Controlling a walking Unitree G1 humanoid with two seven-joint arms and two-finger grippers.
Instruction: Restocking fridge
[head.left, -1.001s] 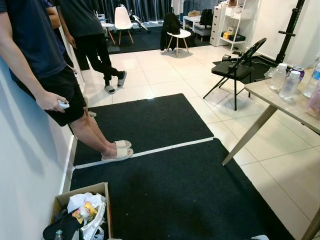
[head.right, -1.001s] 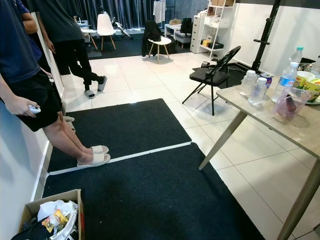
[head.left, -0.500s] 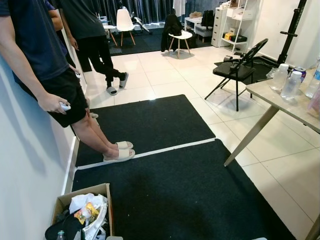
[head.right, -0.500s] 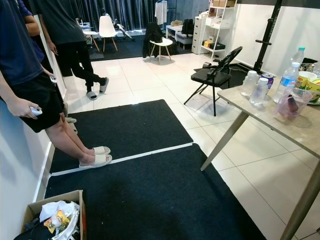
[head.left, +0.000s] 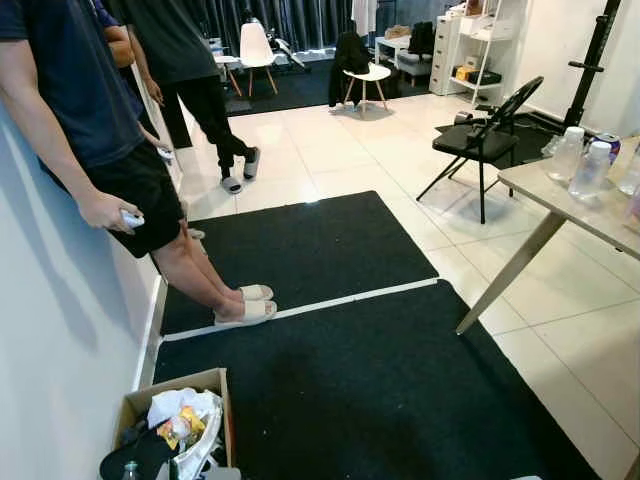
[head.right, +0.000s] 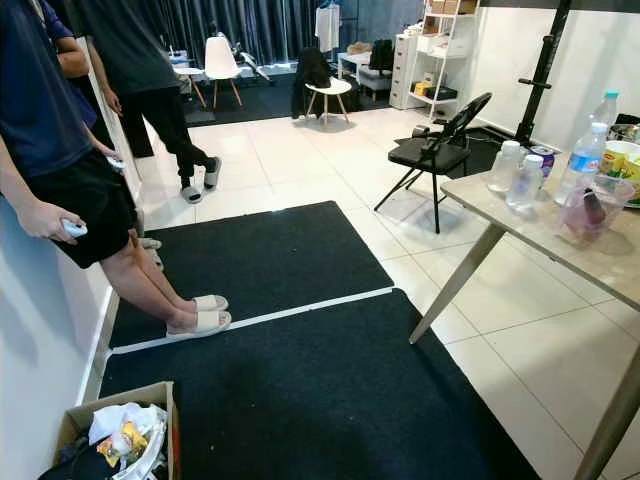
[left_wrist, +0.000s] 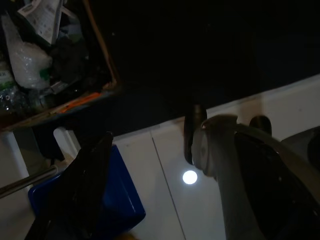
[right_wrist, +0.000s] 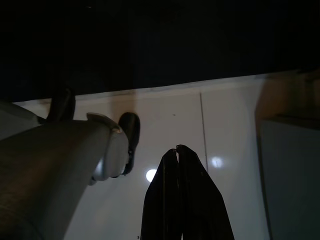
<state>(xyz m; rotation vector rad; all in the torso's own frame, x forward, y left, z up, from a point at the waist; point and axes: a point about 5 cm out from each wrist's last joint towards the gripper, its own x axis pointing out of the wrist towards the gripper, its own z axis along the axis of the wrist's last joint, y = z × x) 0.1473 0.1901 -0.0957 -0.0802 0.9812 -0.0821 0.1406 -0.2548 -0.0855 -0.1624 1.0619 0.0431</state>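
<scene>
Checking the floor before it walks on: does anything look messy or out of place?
Only the brown cardboard box by the white wall, heaped with crumpled wrappers and plastic bags. The black floor mats lie flat, and the plastic bottles stand upright on the table.

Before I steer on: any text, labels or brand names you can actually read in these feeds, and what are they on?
No text reads clearly.
Bottles on the table: labels too small.
Can behind them: print blurred.
Yellow packet in the cardboard box: print too small.
Printed wrapper in that box, left wrist view: too dark and blurred.
Right end effector hangs idle, fingers together.
</scene>
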